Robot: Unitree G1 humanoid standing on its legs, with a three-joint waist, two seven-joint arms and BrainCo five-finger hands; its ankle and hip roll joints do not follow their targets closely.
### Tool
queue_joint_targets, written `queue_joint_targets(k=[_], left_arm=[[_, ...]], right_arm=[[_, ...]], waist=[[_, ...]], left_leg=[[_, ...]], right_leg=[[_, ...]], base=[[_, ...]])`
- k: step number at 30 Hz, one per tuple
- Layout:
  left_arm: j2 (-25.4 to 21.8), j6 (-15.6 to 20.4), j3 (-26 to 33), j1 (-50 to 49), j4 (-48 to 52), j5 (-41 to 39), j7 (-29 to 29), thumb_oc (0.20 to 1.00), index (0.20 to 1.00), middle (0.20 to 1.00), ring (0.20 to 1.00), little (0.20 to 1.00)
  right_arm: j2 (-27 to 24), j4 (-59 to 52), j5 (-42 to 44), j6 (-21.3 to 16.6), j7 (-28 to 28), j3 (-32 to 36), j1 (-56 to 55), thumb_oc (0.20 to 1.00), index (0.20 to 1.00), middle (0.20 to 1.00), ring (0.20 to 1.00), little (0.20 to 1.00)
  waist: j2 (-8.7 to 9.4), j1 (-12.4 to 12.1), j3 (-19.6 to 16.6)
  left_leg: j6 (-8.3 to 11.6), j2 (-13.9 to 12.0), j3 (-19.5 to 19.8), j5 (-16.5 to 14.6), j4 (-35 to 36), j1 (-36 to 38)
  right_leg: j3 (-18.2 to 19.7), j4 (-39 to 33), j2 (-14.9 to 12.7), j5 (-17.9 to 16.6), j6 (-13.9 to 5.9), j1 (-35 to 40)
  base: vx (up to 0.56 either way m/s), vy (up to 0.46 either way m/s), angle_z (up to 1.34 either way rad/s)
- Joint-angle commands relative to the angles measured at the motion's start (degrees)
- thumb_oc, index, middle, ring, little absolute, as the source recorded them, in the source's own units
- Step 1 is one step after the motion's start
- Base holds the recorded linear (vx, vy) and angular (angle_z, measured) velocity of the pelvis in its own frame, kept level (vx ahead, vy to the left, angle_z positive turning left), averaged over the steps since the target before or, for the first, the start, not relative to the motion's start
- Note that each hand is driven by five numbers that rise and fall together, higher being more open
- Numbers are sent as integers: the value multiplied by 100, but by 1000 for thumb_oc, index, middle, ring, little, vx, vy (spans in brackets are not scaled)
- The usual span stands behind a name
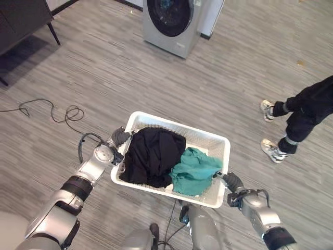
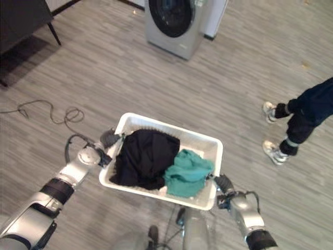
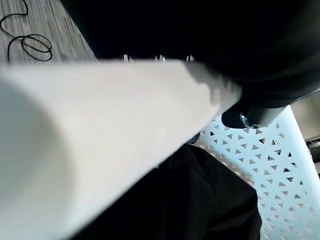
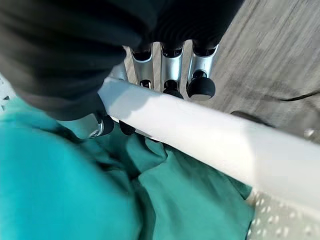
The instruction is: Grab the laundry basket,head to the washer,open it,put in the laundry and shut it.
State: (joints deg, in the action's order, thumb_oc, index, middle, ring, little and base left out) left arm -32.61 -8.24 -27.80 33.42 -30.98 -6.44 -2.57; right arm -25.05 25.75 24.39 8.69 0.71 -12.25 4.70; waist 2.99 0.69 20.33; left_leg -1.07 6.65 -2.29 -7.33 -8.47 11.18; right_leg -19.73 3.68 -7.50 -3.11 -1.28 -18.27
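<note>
- No legible writing showed on the basket, the clothes or the machine.
- A dark cabinet [image 1: 23, 21] on slim legs stood in the upper left of the frame, on grey wood-grain flooring [image 1: 104, 67].
- The left hand [image 1: 118, 138] gripped the left rim of the white laundry basket [image 1: 216, 139]; in the left wrist view its fingers [image 3: 159, 59] curled over the rim and its thumb pressed from inside.
- The basket, rectangular with perforated walls, was held in the lower centre of the frame between both hands.
- A black garment [image 1: 152, 155] filled the basket's left half, touching a teal garment [image 1: 193, 171] bunched in its right half.
- A silver-grey washer [image 1: 174, 23] with a dark round door, closed, stood at the top centre, well apart from the basket.
- The right hand [image 1: 232, 181] clamped the basket's right rim; the right wrist view showed its fingers [image 4: 200, 85] hooked over the outer edge, thumb inside beside the teal cloth.
- A person's legs [image 1: 307, 112], in dark trousers and light trainers, stood at the right edge of the frame.
</note>
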Motion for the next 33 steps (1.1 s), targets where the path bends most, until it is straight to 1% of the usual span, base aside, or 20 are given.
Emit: queue_joint_targets(k=[1, 2, 4, 5, 8, 9, 12, 13, 14, 15, 17, 19, 23, 27, 28, 29, 30, 31, 32, 33], left_arm=[[-292, 424, 413, 202, -6, -23, -132, 200, 200, 200, 200, 200], [-290, 424, 414, 201, -5, -22, -132, 200, 200, 200, 200, 200], [-241, 432, 565, -132, 45, -129, -92, 200, 200, 200, 200, 200], [-242, 412, 682, -346, 206, -278, -54, 200, 200, 200, 200, 200], [-253, 397, 736, -419, 272, -323, -55, 200, 200, 200, 200, 200], [-220, 371, 765, -452, 350, -376, -63, 200, 200, 200, 200, 200], [-187, 378, 739, -331, 315, -411, -93, 200, 200, 200, 200, 200], [-184, 386, 724, -291, 304, -412, -105, 200, 200, 200, 200, 200], [-131, 422, 620, -147, 194, -359, -142, 200, 200, 200, 200, 200], [-132, 423, 620, -146, 193, -359, -142, 200, 200, 200, 200, 200], [-177, 445, 521, 6, 41, -343, -157, 200, 200, 200, 200, 200], [-195, 439, 490, 10, -20, -355, -138, 200, 200, 200, 200, 200], [-274, 417, 511, -62, 9, -389, -99, 200, 200, 200, 200, 200], [-484, 411, 619, -285, 64, -317, -27, 200, 200, 200, 200, 200], [-644, 416, 726, -401, 97, -287, -33, 200, 200, 200, 200, 200], [-644, 415, 727, -402, 99, -287, -32, 200, 200, 200, 200, 200], [-692, 423, 737, -458, 111, -255, -28, 200, 200, 200, 200, 200], [-711, 401, 763, -539, 169, -234, -56, 200, 200, 200, 200, 200], [-708, 401, 765, -538, 170, -234, -56, 200, 200, 200, 200, 200], [-721, 404, 846, -648, 241, -274, -79, 200, 200, 200, 200, 200]], right_arm=[[-287, -322, 455, -462, 202, 717, -165, 200, 200, 200, 200, 200], [-289, -323, 455, -462, 202, 717, -166, 200, 200, 200, 200, 200], [-315, -351, 611, -561, 145, 849, -351, 200, 200, 200, 200, 200], [-332, -352, 724, -613, 74, 836, -311, 200, 200, 200, 200, 200], [-361, -371, 742, -613, 68, 818, -310, 200, 200, 200, 200, 200], [-437, -358, 714, -601, -6, 817, -326, 200, 200, 200, 200, 200], [-483, -389, 756, -602, -62, 863, -380, 200, 200, 200, 200, 200], [-487, -425, 762, -606, -89, 893, -428, 200, 200, 200, 200, 200], [-491, -408, 747, -663, -107, 930, -469, 200, 200, 200, 200, 200], [-490, -408, 747, -663, -106, 931, -469, 200, 200, 200, 200, 200], [-477, -359, 762, -735, -142, 915, -397, 200, 200, 200, 200, 200], [-418, -242, 805, -817, -169, 906, -339, 200, 200, 200, 200, 200], [-254, -114, 860, -877, -195, 848, -209, 200, 200, 200, 200, 200], [-84, -4, 830, -839, -116, 703, -64, 200, 200, 200, 200, 200], [43, 81, 835, -831, -73, 689, -15, 200, 200, 200, 200, 200], [43, 81, 835, -831, -73, 689, -14, 200, 200, 200, 200, 200], [99, 136, 824, -829, -48, 697, -7, 200, 200, 200, 200, 200], [161, 154, 738, -801, -71, 748, 30, 200, 200, 200, 200, 200], [157, 154, 738, -800, -71, 749, 32, 200, 200, 200, 200, 200], [192, 184, 526, -793, -93, 746, 73, 200, 200, 200, 200, 200]], waist=[[228, 38, -570], [223, 38, -569], [131, 67, -747], [188, -66, -690], [236, -93, -669], [253, -253, -525], [296, -381, -414], [291, -430, -385], [285, -523, -321], [288, -525, -318], [115, -765, -297], [68, -942, -297], [108, -1130, -276], [200, -1284, -546], [326, -1370, -645], [312, -1378, -660], [377, -1372, -670], [335, -1269, -632], [313, -1280, -650], [118, -1164, -598]], left_leg=[[302, -1048, 204, -981, -578, 156], [304, -1053, 204, -983, -578, 159], [510, -1714, 188, 131, -1996, -69], [416, -1873, 242, 607, -3319, -631], [324, -1929, 225, 744, -3580, -859], [251, -2176, 10, 753, -3934, -1403], [215, -2197, -216, 562, -3624, -1926], [218, -2107, -279, 505, -3236, -2131], [268, -1912, -358, 551, -2120, -2348], [267, -1909, -361, 554, -2113, -2341], [427, -1531, 6, 1138, -92, -2556], [471, -1336, 255, 1305, 661, -2836], [477, -1153, 321, 1402, 759, -3078], [307, -1047, 465, 1477, 246, -2980], [150, -857, 440, 1325, -21, -2831], [150, -877, 439, 1342, -11, -2846], [40, -797, 330, 1179, -133, -2714], [-138, -774, 174, 946, -224, -2428], [-135, -802, 171, 966, -208, -2443], [-279, -847, 77, 769, -161, -2113]], right_leg=[[470, 45, -638, -475, -1063, 477], [468, 44, -633, -474, -1062, 481], [429, 320, -105, -216, -700, 811], [333, 259, 105, -5, -394, 1156], [318, 247, 187, 97, -254, 1249], [332, 248, 359, 365, -127, 1506], [347, 194, 431, 585, -97, 1779], [399, 199, 457, 652, -89, 1859], [415, 215, 468, 805, -147, 2005], [417, 215, 465, 805, -147, 2008], [458, 223, 690, 1074, -202, 2312], [499, 232, 828, 1281, -179, 2523], [705, 301, 922, 1522, -135, 2817], [1014, 647, 940, 1819, -178, 2989], [1110, 1320, 744, 1565, -440, 2898], [1120, 1313, 761, 1545, -438, 2877], [1079, 1783, 564, 1144, -660, 2765], [1078, 2845, 321, 353, -916, 2357], [1089, 2829, 348, 324, -910, 2334], [975, 3531, 217, 20, -1023, 1937]], base=[[388, -133, 22], [737, -351, 42], [613, -486, 36], [353, -396, 8], [211, -256, -35], [255, -258, -59], [259, -137, -26], [321, 26, -35], [319, 23, -20], [357, 45, -1], [485, 76, 1], [486, 40, -9], [397, 60, -37], [463, 163, -53], [311, 149, -27], [452, 221, -30], [343, 231, -50], [342, 230, -55], [353, 296, -43], [145, 145, -9]])
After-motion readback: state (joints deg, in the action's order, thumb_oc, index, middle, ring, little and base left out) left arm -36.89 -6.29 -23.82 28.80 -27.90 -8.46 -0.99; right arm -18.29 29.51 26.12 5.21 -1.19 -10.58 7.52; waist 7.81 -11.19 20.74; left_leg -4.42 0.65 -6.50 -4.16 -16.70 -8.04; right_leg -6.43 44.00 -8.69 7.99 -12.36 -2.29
